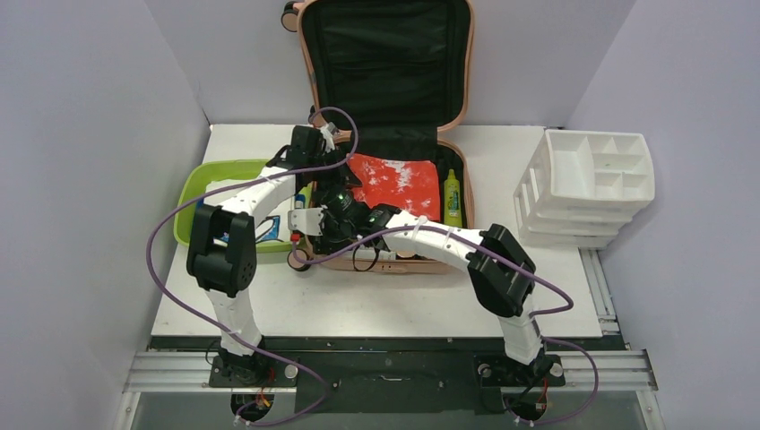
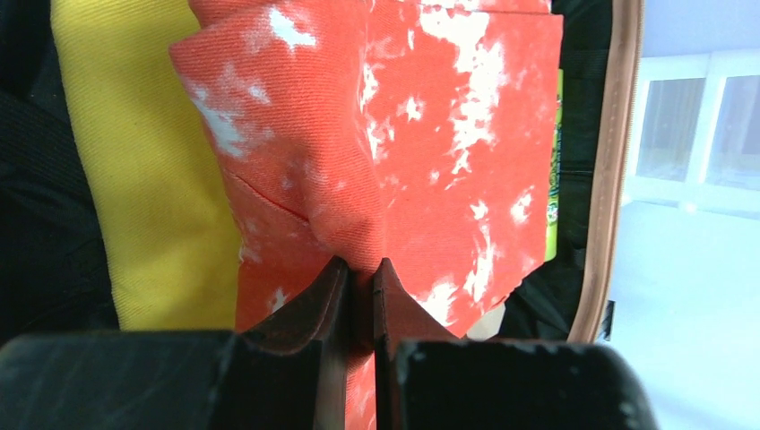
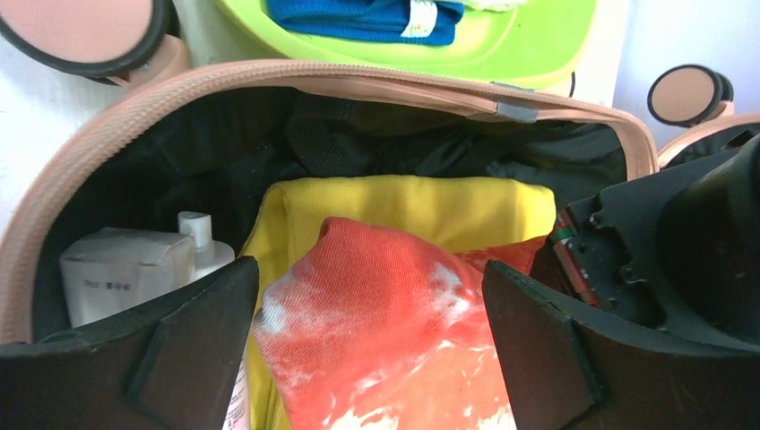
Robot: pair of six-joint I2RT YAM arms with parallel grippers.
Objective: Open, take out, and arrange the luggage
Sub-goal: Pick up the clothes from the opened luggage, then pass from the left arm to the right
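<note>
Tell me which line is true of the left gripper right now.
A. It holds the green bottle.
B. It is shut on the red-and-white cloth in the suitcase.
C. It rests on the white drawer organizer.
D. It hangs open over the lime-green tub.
B: the left wrist view shows the left gripper with its jaws pinched on a raised fold of the red-and-white cloth, inside the pink rim of the suitcase.

surface: white table | centre-back: luggage open, base flat on top, lid upright against back wall | left: lime-green tub just beside luggage | right edge: white drawer organizer, apart from luggage
</note>
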